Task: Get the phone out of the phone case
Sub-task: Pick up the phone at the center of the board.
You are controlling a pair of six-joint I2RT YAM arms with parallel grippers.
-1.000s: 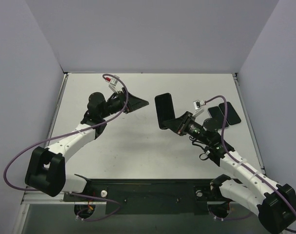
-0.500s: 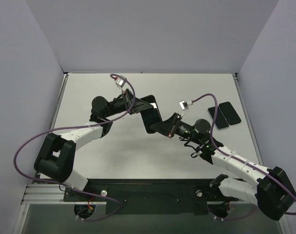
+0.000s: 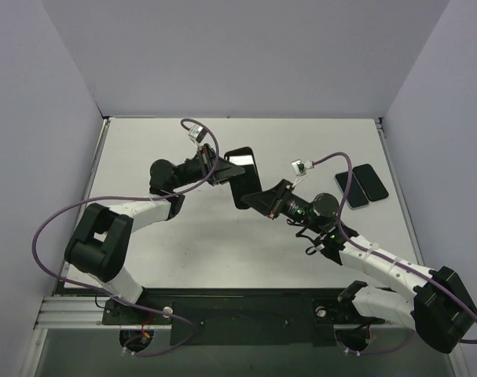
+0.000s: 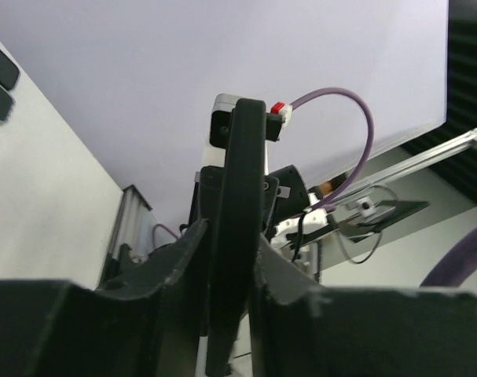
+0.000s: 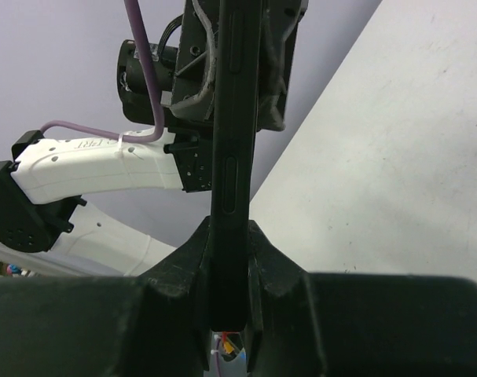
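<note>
Now, right gripper [image 3: 259,201]: its fingers press tight on the low end of the phone [image 3: 240,171], at 5 o'clock of it.
Left gripper [image 3: 221,170]: its fingers pinch the top end, at 10 o'clock of the phone.
Phone: up in the air over the middle of the table [image 3: 183,236], held between both grippers and touching nothing else.
Phone case [image 5: 233,157]: it wraps the phone's edge, and I cannot see any gap between the two.
Done: the phone is off the table and held at both ends.
Left to do: nearly all of it, I think. The phone is not yet out, so the case must be peeled or pushed off.
Shape: a thin, flat slab with round corners and long button bumps on the side.
Feel: black all over. The front is shiny; the edge looks dull, maybe rubbery.
Far off: two other dark phones [image 3: 361,185] lie flat, side by side, at 3 o'clock of the table.
</note>
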